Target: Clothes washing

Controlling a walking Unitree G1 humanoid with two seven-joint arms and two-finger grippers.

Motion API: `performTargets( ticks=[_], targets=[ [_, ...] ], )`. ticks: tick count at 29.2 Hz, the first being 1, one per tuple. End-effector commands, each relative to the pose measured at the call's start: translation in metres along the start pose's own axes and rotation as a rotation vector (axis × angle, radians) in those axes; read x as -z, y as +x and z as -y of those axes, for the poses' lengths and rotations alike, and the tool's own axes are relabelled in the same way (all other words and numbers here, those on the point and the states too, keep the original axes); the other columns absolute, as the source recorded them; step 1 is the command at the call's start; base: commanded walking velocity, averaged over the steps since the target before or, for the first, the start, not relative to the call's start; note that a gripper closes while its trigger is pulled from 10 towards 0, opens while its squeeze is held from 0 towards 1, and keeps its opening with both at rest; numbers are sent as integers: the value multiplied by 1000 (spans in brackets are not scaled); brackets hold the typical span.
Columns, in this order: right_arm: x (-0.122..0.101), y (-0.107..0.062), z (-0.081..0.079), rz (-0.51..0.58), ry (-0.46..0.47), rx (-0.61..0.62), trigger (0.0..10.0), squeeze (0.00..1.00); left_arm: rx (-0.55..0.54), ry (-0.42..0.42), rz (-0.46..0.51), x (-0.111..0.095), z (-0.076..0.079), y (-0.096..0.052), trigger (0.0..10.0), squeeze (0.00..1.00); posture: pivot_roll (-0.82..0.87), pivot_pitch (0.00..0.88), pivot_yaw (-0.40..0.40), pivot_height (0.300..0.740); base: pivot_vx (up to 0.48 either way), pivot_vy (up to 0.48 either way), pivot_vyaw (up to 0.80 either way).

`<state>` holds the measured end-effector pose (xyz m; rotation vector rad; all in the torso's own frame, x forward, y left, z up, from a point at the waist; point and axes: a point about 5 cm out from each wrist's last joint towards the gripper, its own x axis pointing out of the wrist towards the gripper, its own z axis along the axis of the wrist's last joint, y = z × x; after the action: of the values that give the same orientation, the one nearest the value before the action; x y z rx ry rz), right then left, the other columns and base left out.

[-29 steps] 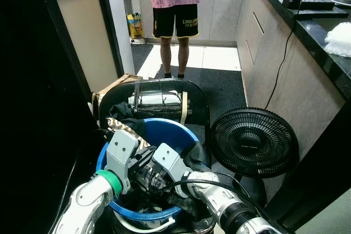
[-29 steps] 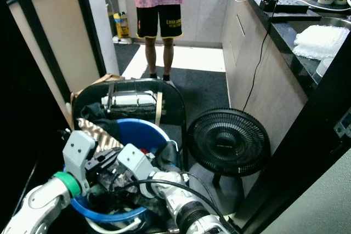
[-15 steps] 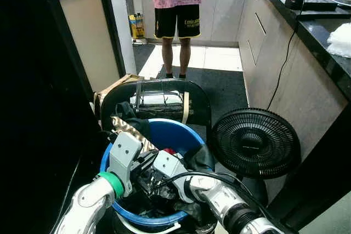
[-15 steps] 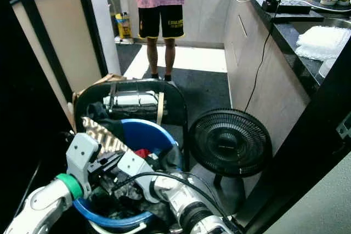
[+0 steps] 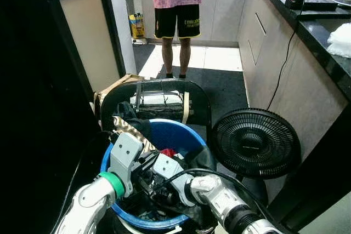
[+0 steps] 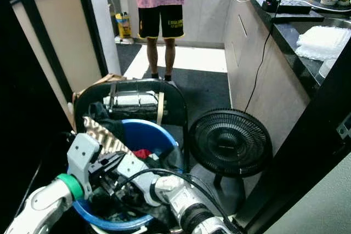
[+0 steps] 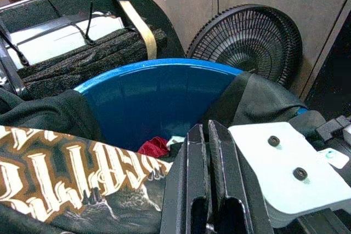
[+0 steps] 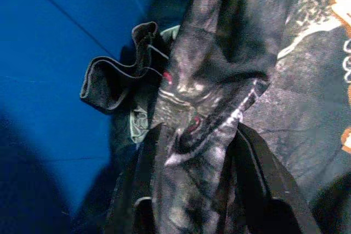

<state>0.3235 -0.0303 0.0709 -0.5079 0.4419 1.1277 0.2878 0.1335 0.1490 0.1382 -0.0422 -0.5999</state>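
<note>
A blue bucket (image 5: 184, 128) full of clothes stands just before me. Over its left side lies a dark garment with a gold print (image 7: 66, 173), and a small red cloth (image 7: 154, 146) sits deeper inside. A dark green garment (image 7: 258, 100) hangs over the rim on the fan's side. Both arms reach into the bucket. My left gripper (image 7: 205, 190) hovers over the clothes with its fingers pressed together and nothing between them. Low in the bucket, my right gripper (image 8: 197, 190) is shut on a bunched fold of the dark printed garment (image 8: 219, 80).
A black chair back (image 5: 159, 94) stands right behind the bucket, and a black floor fan (image 5: 254, 142) is to its right. A person (image 5: 176, 20) stands further back on the kitchen floor. Cabinets and a dark counter (image 5: 315, 23) run along the right; a dark door frame (image 5: 82, 42) is on the left.
The camera has tilted slightly since a second ago. My right arm has sunk lower into the bucket among the clothes. The left arm has barely moved.
</note>
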Motion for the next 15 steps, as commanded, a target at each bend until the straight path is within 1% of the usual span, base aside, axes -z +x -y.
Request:
performTargets(
  ticks=[1,12,14,15],
  targets=[
    [15,10,-23,-79,-21,-104,0,0,-10,13,13,-3,-1,3,10000,0,59,63,105,740,0,0,0],
    [14,9,-23,-62,-15,-118,0,0,-8,17,20,-5,-1,4,10000,0,61,60,106,740,0,0,0],
    [7,8,-24,11,19,-131,0,0,-8,15,22,-5,-1,4,10000,0,61,56,108,740,0,0,0],
    [7,8,-24,11,19,-131,0,0,-8,15,22,-5,-1,4,10000,0,61,56,108,740,0,0,0]
  ],
)
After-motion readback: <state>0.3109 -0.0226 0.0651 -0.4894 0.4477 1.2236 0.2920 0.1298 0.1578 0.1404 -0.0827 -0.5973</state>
